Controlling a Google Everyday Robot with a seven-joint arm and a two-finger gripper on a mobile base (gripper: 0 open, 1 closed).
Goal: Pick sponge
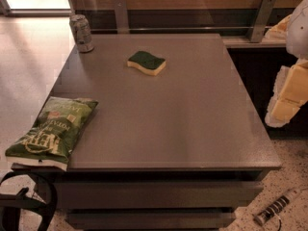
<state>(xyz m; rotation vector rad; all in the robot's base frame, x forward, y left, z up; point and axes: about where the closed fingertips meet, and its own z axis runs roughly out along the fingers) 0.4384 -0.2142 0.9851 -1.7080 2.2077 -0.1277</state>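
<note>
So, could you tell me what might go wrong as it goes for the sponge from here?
The gripper hangs right of the table, far from the sponge, so the long reach could drift off target. The sponge lies flat; the gripper may scrape the top or push it away. The chip bag, also green, could be mistaken for it.

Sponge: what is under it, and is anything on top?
The sponge lies green side up on the grey table, with nothing on it. Its underside is hidden. The hand hangs at the picture's right edge, beyond the table.
</note>
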